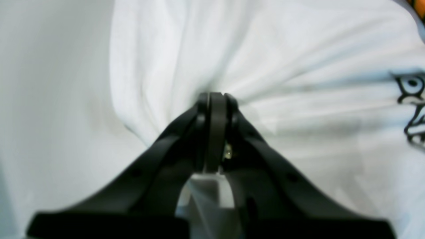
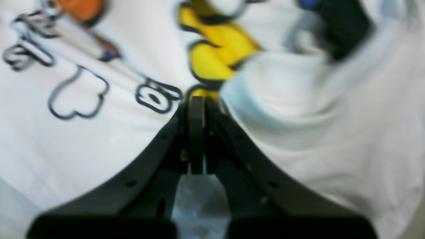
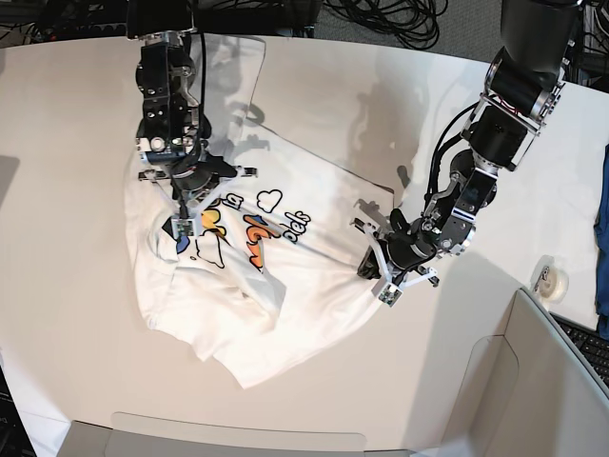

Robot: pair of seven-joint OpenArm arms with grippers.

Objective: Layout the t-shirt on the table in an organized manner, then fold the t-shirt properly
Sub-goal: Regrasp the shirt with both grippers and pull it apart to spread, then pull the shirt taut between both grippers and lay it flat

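in the base view the left arm comes in from the upper right corner and bends down toward frame centre-right, its left gripper (image 3: 373, 269) low, jaws pressed together on a bunch of the t-shirt (image 3: 285, 276). the right arm hangs from the upper left, nearly vertical, its right gripper (image 3: 183, 221) pointing down, jaws pinched closed on the shirt's printed part.

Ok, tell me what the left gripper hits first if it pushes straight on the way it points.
The left gripper is already shut on the t-shirt; pushing on probably meets more bunched white cloth, then the table beneath, though depth is unclear.
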